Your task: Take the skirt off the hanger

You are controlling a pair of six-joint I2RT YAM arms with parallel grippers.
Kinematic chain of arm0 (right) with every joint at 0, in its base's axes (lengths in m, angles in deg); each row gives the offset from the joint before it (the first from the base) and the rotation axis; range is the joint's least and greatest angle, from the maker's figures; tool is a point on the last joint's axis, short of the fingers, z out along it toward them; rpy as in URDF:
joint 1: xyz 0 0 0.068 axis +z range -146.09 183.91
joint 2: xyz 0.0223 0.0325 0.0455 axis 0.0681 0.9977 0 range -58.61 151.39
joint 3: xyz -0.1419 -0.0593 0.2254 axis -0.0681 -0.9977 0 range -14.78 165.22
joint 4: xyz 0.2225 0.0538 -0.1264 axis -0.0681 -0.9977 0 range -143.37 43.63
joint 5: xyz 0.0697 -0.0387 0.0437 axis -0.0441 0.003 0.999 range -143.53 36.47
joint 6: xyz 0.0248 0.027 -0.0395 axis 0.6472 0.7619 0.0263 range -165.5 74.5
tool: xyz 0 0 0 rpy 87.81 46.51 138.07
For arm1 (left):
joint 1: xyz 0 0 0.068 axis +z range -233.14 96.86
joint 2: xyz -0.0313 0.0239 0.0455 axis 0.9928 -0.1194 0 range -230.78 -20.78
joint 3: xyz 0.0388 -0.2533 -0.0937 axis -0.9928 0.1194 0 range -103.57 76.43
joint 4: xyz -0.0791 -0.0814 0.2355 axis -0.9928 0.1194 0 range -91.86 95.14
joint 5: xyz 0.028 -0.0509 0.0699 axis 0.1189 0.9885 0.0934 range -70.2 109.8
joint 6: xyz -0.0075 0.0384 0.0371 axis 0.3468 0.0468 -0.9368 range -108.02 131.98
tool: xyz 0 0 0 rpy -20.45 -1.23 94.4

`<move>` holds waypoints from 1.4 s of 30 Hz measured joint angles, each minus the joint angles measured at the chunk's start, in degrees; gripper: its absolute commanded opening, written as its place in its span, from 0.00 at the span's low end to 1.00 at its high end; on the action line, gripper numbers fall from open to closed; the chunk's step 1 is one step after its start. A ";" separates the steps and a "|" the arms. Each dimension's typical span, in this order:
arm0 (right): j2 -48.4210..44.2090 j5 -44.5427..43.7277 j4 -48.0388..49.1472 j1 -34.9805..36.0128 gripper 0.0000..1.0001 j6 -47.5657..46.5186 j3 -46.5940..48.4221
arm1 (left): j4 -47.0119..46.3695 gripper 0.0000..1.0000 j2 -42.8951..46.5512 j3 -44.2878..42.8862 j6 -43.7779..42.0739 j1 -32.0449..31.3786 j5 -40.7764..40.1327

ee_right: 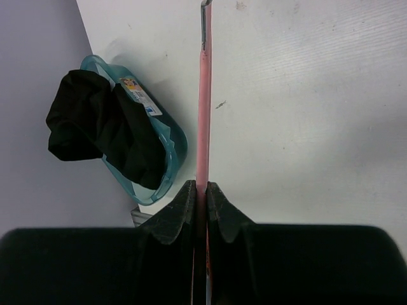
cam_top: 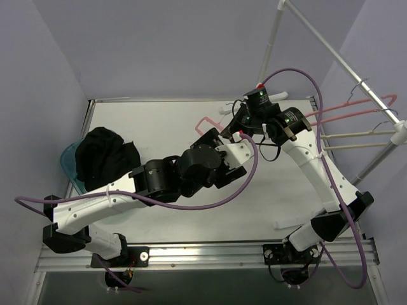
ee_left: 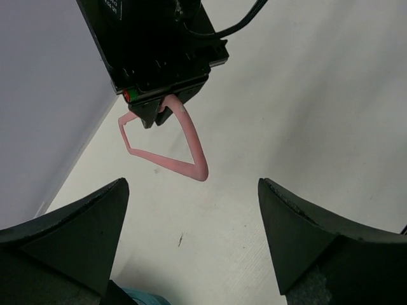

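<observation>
The black skirt (cam_top: pixel 102 155) lies bunched in a teal bin (cam_top: pixel 68 166) at the table's left edge, off the hanger; both also show in the right wrist view, the skirt (ee_right: pixel 95 124) inside the bin (ee_right: pixel 172 136). My right gripper (cam_top: pixel 230 130) is shut on the bare pink hanger (cam_top: pixel 206 124), holding it above the far middle of the table; its bar runs straight out from between the jaws (ee_right: pixel 203 127). My left gripper (ee_left: pixel 191 184) is open and empty, just in front of the hanger (ee_left: pixel 168 155) and the right gripper (ee_left: pixel 156 114).
A clothes rack (cam_top: pixel 337 54) stands at the back right, carrying pink hangers (cam_top: pixel 356 108) and white hangers (cam_top: pixel 356 140). Both arms cross over the table's middle. Purple walls close in the left and far sides.
</observation>
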 measured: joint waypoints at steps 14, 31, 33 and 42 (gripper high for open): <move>0.00 -0.22 0.04 1.73 0.00 2.91 0.42 | 1.09 0.55 -5.86 -2.29 0.94 2.95 -1.31; -0.94 -1.81 1.81 1.70 0.00 7.39 -0.07 | -0.98 0.02 -5.55 -1.46 -1.11 4.44 -3.39; -0.94 -2.16 1.86 1.73 0.00 7.61 -0.07 | -1.01 0.02 -5.55 -1.46 -1.14 4.59 -3.08; -0.94 -2.12 1.73 1.90 0.46 6.34 0.11 | -0.96 0.02 -4.52 -1.29 -0.76 6.82 -1.86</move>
